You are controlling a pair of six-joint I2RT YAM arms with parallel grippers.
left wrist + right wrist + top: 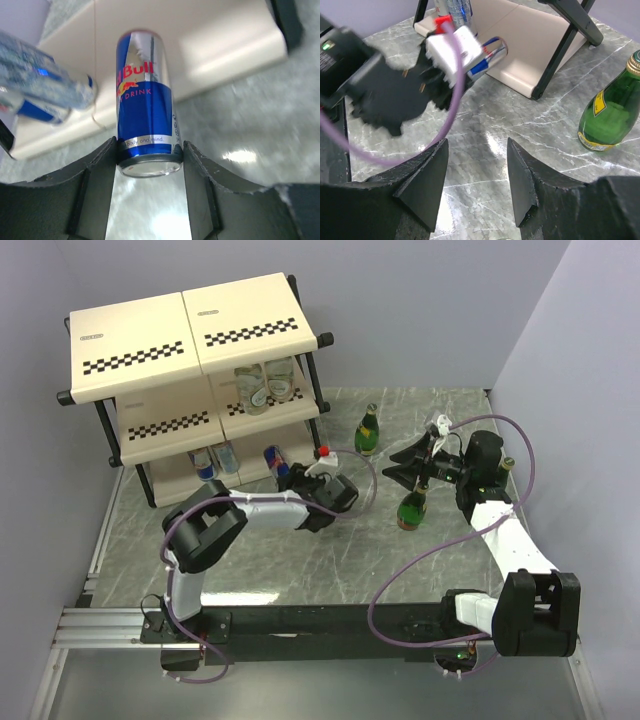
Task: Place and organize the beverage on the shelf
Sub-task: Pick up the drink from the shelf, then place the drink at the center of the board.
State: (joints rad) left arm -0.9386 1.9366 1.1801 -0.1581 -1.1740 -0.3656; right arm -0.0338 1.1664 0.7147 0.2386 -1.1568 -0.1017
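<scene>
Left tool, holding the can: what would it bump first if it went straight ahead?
Probably the shelf's bottom cream panel: the Red Bull can in the left tool points right at it, though depth is unclear.

Left tool point(150, 146) tight around a can point(145, 100), right tool point(477, 147) (arm folded at the elbow) open-jawed.

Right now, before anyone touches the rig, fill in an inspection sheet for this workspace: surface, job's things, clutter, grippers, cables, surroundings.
Surface: grey marble table, no spills seen.
Job's things: shelf holds two clear bottles on the middle tier and two cans on the bottom tier; at least two green bottles stand on the table.
Clutter: nothing seen.
Grippers: left gripper grips a third can; right gripper open, empty.
Cables: purple cables loop off both arms.
Surroundings: plain pale walls.
</scene>
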